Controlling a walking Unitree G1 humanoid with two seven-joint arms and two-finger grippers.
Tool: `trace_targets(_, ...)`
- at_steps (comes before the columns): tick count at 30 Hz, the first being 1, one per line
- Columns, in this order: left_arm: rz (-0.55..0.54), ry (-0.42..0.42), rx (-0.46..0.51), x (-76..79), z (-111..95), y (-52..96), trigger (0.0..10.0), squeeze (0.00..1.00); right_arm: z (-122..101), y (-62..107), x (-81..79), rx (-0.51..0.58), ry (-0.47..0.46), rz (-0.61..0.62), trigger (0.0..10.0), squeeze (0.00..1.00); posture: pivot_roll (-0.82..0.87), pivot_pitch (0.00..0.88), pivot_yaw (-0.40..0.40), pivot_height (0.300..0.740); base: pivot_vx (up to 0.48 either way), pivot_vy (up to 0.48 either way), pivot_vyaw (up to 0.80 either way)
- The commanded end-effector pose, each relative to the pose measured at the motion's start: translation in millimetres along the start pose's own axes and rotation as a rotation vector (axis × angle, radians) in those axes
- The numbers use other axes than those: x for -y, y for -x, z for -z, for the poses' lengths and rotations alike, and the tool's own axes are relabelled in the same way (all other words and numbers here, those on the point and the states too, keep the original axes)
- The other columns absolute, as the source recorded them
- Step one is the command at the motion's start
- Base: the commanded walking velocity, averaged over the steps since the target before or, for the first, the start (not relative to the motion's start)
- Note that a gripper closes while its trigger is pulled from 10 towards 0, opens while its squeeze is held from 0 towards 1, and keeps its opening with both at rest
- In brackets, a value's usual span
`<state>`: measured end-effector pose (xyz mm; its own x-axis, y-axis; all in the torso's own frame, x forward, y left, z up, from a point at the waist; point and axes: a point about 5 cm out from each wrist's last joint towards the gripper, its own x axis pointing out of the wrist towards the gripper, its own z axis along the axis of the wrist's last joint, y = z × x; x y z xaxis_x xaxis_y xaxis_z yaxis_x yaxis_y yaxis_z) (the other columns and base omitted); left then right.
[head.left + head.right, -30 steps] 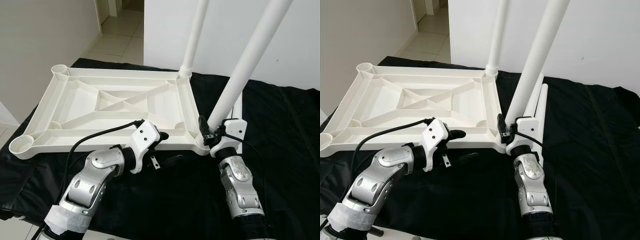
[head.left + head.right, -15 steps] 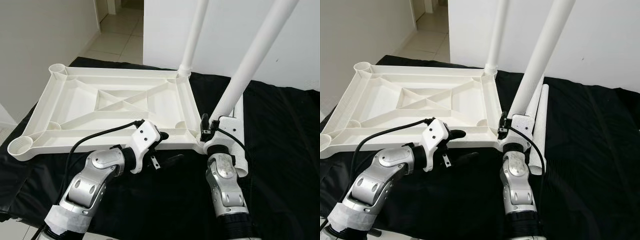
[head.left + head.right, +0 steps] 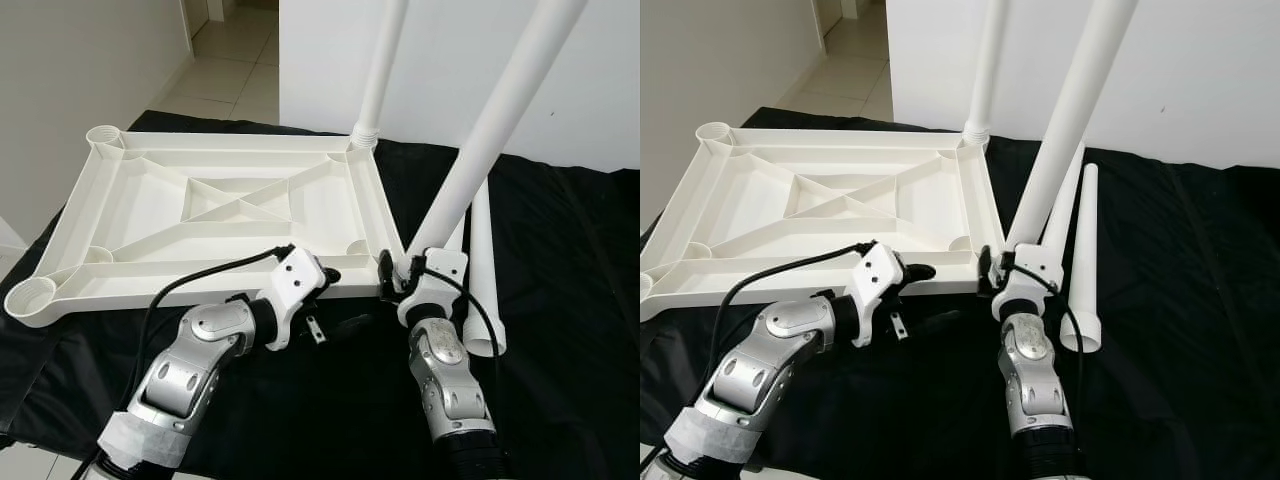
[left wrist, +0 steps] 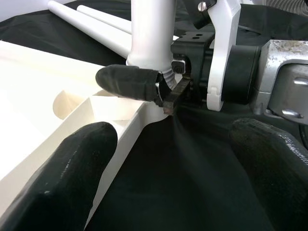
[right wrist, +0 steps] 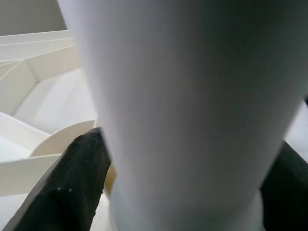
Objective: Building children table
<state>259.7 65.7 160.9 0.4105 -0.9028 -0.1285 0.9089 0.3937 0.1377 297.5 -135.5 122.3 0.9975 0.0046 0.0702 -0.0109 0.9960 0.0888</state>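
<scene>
My right gripper (image 3: 404, 272) is clamped on the base of a white table leg (image 3: 490, 135), both fingers wrapped round it right at the near right corner socket of the upturned tabletop (image 3: 150, 215), about 5 o'clock of the slab. The leg leans away toward 1 o'clock, so I judge my job now is to bring it upright over the socket and turn it home without cross-threading (the thread itself is hidden behind my fingers). My left gripper (image 3: 338, 298) sits at 6 o'clock of the slab with its fingers spread, one at the near rim, nothing held; pressing there should stop the top from sliding on the black cloth (image 3: 570, 300). Two spare legs (image 3: 482, 270) lie just beyond at 3 o'clock. At the far right corner, a fitted leg (image 3: 380, 70) stands straight
</scene>
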Motion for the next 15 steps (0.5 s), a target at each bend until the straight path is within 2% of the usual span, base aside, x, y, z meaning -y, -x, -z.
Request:
trace_targets(1,-0.055,-0.001,0.0,-0.8,2.1,-2.4,10.0,0.0,-3.5,-2.0,15.8,0.017,0.041,-0.022,10.0,1.0,-0.03,0.02,-0.024,0.74,0.0,0.0,0.0)
trace_targets(5,-0.055,-0.002,0.001,-0.5,2.4,-3.1,10.0,0.0,-5.3,-4.0,24.4,0.014,0.105,-0.041,10.0,1.0,-0.04,0.019,-0.023,0.74,0.0,0.0,0.0)
trace_targets(7,-0.053,-0.002,0.0,-0.7,2.8,-3.6,10.0,0.0,-10.0,-5.6,27.6,0.026,0.097,-0.104,10.0,1.0,-0.04,0.019,-0.018,0.74,0.0,0.0,0.0)
trace_targets(8,-0.052,-0.002,0.0,-0.6,3.0,-4.0,10.0,0.0,-12.6,-6.5,29.3,0.033,0.096,-0.128,10.0,0.84,-0.04,0.019,-0.017,0.74,0.0,0.0,0.0)
trace_targets(9,-0.052,-0.002,0.0,-0.6,3.0,-4.0,10.0,0.0,-12.6,-6.5,29.3,0.033,0.096,-0.128,10.0,0.84,-0.04,0.019,-0.017,0.74,0.0,0.0,0.0)
trace_targets(10,-0.051,-0.004,-0.001,0.3,3.1,-5.1,10.0,0.0,-14.7,-9.1,32.7,0.024,0.139,-0.171,10.0,0.0,-0.04,0.019,-0.014,0.74,0.0,0.0,0.0)
trace_targets(15,-0.087,0.008,-0.013,2.1,6.8,-10.7,10.0,0.0,-17.6,-12.5,34.9,0.018,0.176,-0.292,10.0,0.0,-0.04,0.023,-0.011,0.74,0.0,0.0,0.0)
